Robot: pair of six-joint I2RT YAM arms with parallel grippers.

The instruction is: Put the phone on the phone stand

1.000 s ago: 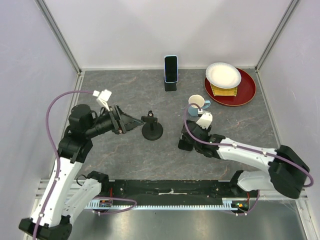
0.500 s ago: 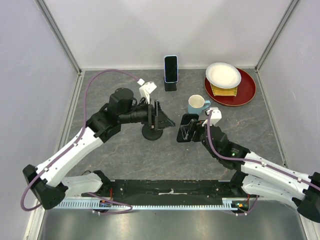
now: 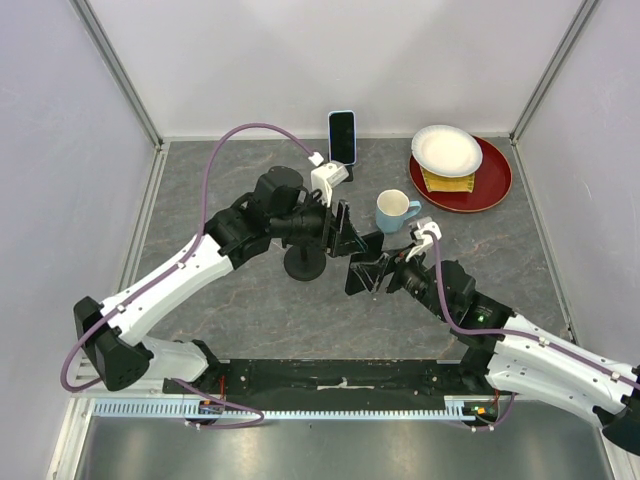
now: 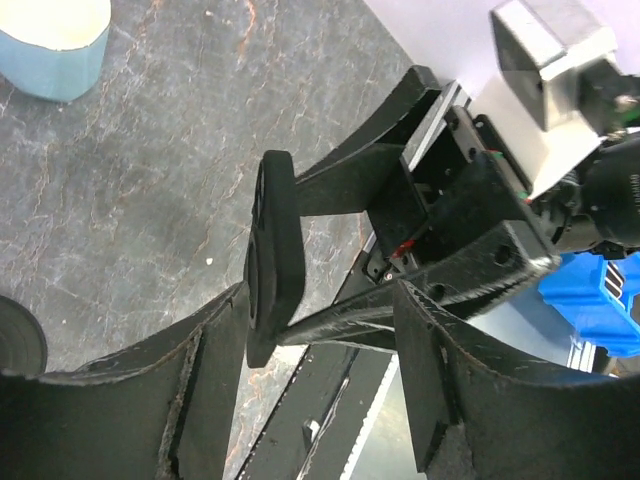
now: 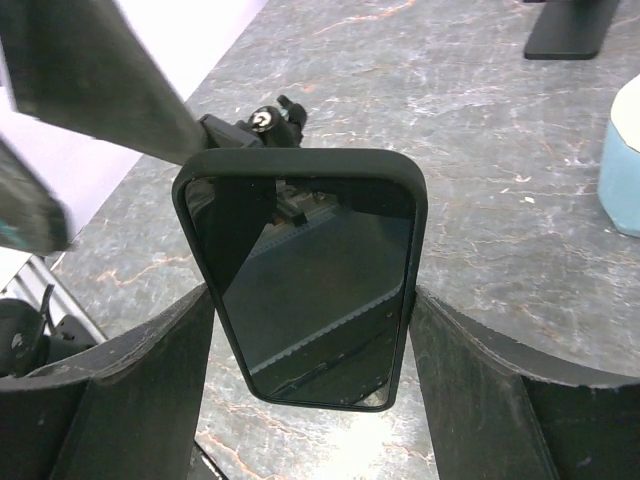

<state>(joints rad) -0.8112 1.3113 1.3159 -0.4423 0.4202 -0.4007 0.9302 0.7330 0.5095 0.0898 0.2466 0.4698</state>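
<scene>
A black phone (image 5: 310,275) is held upright between the fingers of my right gripper (image 5: 312,300), screen toward its camera. In the top view, the right gripper (image 3: 372,274) holds it just right of the black phone stand (image 3: 305,262), which has a round base and a short post. My left gripper (image 3: 348,236) is open and reaches in from the left, above the stand. In the left wrist view, the phone (image 4: 272,255) shows edge-on. Its lower end lies between the spread fingers of the left gripper (image 4: 320,300), close to the left finger (image 4: 205,385).
A blue mug (image 3: 396,210) stands just behind the grippers. A second phone (image 3: 342,137) rests on its own stand by the back wall. A white plate (image 3: 446,149) and a yellow item sit on a red plate (image 3: 492,186) at the back right.
My left arm swung right, from the left side across the stand to the phone. My right gripper raised the phone off the table and brought it toward the left gripper.
</scene>
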